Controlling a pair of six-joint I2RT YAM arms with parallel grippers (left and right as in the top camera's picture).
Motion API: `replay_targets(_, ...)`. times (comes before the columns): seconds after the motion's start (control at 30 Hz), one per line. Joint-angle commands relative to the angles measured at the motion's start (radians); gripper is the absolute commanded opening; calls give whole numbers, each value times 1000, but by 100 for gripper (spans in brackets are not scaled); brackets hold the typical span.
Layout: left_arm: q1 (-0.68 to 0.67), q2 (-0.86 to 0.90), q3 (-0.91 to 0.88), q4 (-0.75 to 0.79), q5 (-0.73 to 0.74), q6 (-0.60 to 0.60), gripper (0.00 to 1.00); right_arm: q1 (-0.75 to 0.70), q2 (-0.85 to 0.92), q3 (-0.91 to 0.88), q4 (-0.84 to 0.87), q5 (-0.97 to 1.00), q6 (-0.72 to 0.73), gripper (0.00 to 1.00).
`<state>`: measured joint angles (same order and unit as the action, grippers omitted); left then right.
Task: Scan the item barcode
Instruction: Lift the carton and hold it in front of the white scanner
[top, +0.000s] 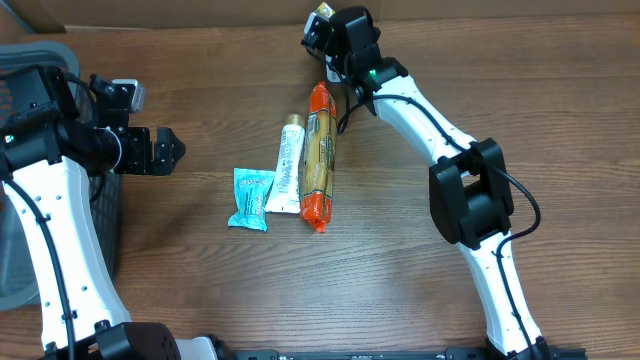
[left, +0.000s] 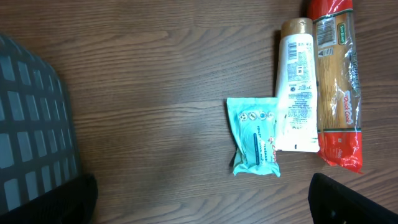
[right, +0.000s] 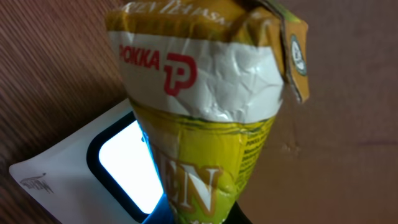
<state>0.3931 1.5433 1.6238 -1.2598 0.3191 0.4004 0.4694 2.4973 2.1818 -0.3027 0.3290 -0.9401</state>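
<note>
Groceries lie in a row mid-table: a teal packet (top: 249, 199), a white tube (top: 288, 165) and a red-ended pasta bag (top: 319, 155). To their left the left gripper (top: 172, 150) hangs with jaws wide apart, holding nothing, beside a grey basket (left: 31, 124). At the far edge the right gripper (top: 323, 27) is clamped on a crumpled yellow carton (right: 205, 93), held just above the scanner (right: 56, 171), whose window is lit.
</note>
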Motion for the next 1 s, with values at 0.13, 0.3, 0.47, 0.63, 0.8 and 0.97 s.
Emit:
replay_targets(0.13,-1,6,0,1,11,22,100,1,-32,19,29,-16,-8,4)
replay_targets(0.3,-1,6,0,1,11,22,100,3,-32,19,32,-16,-7,4)
replay_targets(0.47,-1,6,0,1,11,23,99,11,-50,19,32,-16,-7,4)
replay_targets(0.63,-1,6,0,1,11,22,100,13,-98,19,20,-16,5,4)
replay_targets(0.8,-1,6,0,1,11,22,100,14,-199,19,-107,-75,181,4)
replay_targets(0.97,-1,6,0,1,11,22,100,-7,-407,19,-352,-395,467,4)
